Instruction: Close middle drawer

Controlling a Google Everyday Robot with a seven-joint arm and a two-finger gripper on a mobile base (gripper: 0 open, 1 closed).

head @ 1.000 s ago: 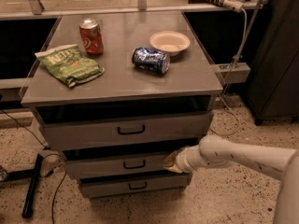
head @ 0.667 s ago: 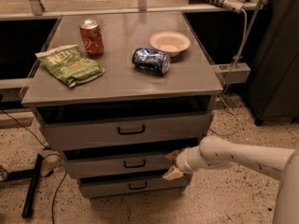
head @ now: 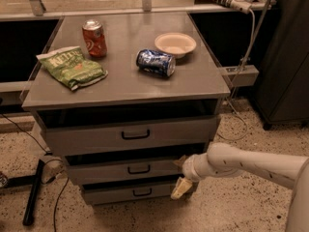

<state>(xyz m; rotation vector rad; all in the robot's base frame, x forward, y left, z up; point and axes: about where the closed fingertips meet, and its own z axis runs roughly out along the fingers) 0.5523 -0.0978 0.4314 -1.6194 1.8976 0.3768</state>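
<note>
- Cream two-finger hand (head: 179,174), fingers (head: 177,188) spread and gripping nothing, touches the grey wooden middle drawer (head: 120,170) at its three o'clock end.
- Front faces six o'clock, long axis nine-to-three.

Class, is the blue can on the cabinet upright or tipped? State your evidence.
Tipped: the blue can lies on its side. The gripper is at the right end of the middle drawer.

On the grey desk (head: 120,88) a red soda can (head: 94,37) stands upright at the back left, with a green chip bag (head: 72,67) lying just in front of it. A blue can (head: 155,63) lies on its side near the middle, just beside a cream bowl (head: 175,44). A black bar (head: 34,192) lies on the speckled floor (head: 241,207) at the left. The hand (head: 179,175) sits low at the desk's front right.
</note>
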